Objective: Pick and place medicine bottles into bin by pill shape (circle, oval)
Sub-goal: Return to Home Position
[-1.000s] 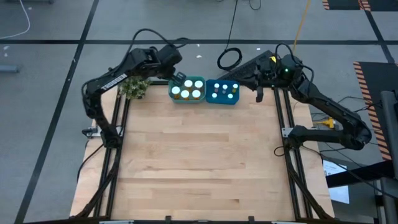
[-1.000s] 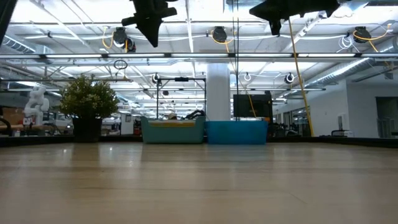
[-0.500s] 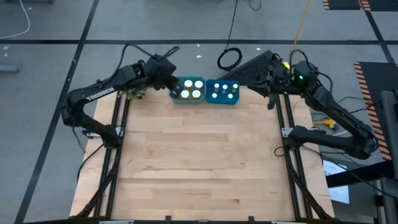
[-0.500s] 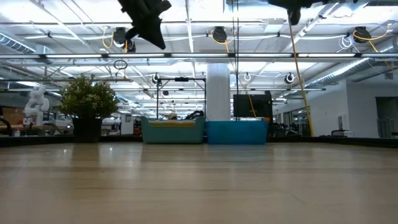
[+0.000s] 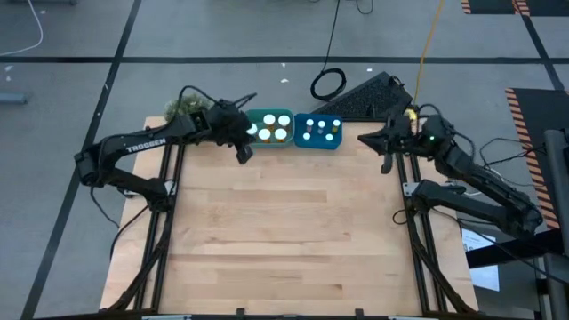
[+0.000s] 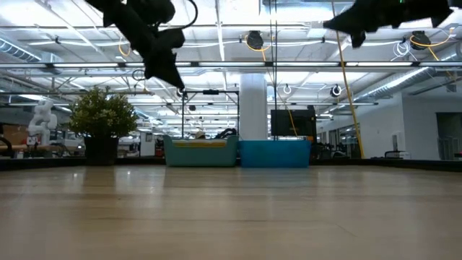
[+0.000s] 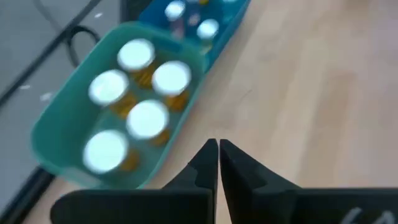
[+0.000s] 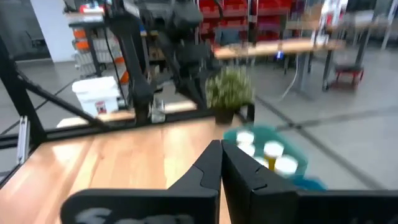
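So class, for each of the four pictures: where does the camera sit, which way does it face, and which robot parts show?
High view: overhead, straight down on the pale wooden table; both arms show.
Low view: table height, level toward the teal plastic tub and blue plastic tub; arms overhead.
Left wrist view: past the shut left tool, onto the white-capped orange bottles.
Right wrist view: past the shut right tool, across to the left arm.
All share the teal tub.

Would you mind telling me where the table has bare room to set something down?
The wooden table is bare across its middle and near edge. Crowded: the far edge, where the teal bin and blue bin hold bottles, beside the plant.
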Controlling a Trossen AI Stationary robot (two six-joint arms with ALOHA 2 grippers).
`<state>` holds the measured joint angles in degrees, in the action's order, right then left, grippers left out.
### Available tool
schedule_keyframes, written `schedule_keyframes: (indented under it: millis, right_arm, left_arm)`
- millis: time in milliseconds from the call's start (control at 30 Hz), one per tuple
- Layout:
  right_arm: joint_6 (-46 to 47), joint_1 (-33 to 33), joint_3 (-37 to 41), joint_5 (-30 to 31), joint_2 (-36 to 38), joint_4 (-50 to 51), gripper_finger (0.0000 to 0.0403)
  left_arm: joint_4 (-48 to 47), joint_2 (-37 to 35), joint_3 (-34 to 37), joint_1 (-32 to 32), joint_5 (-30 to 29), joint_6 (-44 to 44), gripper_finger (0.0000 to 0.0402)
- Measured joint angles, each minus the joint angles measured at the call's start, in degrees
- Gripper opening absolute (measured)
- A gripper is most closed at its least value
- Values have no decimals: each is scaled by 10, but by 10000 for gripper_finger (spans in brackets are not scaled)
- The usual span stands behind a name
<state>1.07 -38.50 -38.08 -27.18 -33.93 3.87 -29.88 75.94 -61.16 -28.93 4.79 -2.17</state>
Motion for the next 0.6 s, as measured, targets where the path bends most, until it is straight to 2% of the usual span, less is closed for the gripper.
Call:
schedule_keyframes:
  millis: [67, 133, 300, 500, 600]
  right_arm:
    - [11, 0, 25, 0, 0, -5, 0]
    - [13, 0, 52, 0, -1, -30, 0]
    - [-17, 3, 103, 0, 16, -91, 0]
    - [-72, 42, 157, 2, 56, -103, 0]
    - [-66, 61, 192, 6, 68, -144, 0]
  left_arm:
    - [0, 1, 13, 0, -32, -16, 23]
    - [8, 0, 24, 0, -27, -17, 24]
    - [90, -31, 112, 27, 88, -21, 4]
    - [212, -101, 226, 85, 70, 12, 2]
    - [194, -132, 260, 98, 53, 18, 4]
